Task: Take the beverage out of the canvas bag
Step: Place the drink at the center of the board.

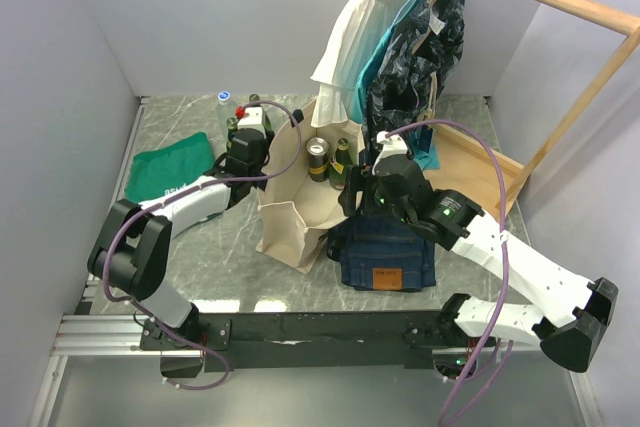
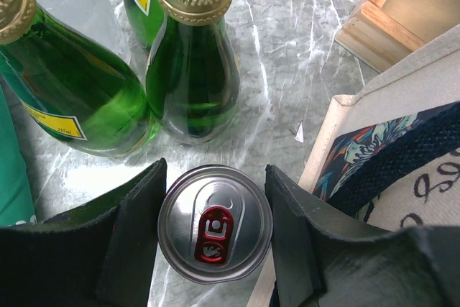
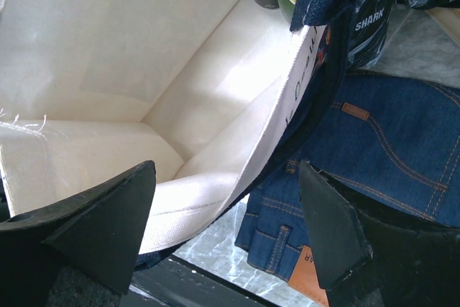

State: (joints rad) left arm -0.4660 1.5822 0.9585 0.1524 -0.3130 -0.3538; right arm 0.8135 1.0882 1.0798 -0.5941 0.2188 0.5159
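The cream canvas bag [image 1: 290, 212] stands open mid-table; its rim with a navy strap shows in the left wrist view [image 2: 392, 149] and its cream inside in the right wrist view [image 3: 108, 70]. A dark can [image 1: 318, 159] and a green bottle [image 1: 343, 155] stand inside at its far end. My left gripper [image 1: 245, 159] is outside the bag's left wall, shut [image 2: 215, 172] on a silver can with a red tab [image 2: 214, 222] over the marble. My right gripper [image 1: 360, 192] is open [image 3: 226, 170], straddling the bag's right wall, one finger inside and one outside.
Green glass bottles [image 2: 192, 70] stand just beyond the can at the back left [image 1: 235, 125], with a clear bottle [image 1: 225, 100]. A green cloth [image 1: 170, 169] lies left. Folded blue jeans [image 1: 385, 252] lie right of the bag. A wooden clothes rack [image 1: 560, 87] with hanging clothes stands behind.
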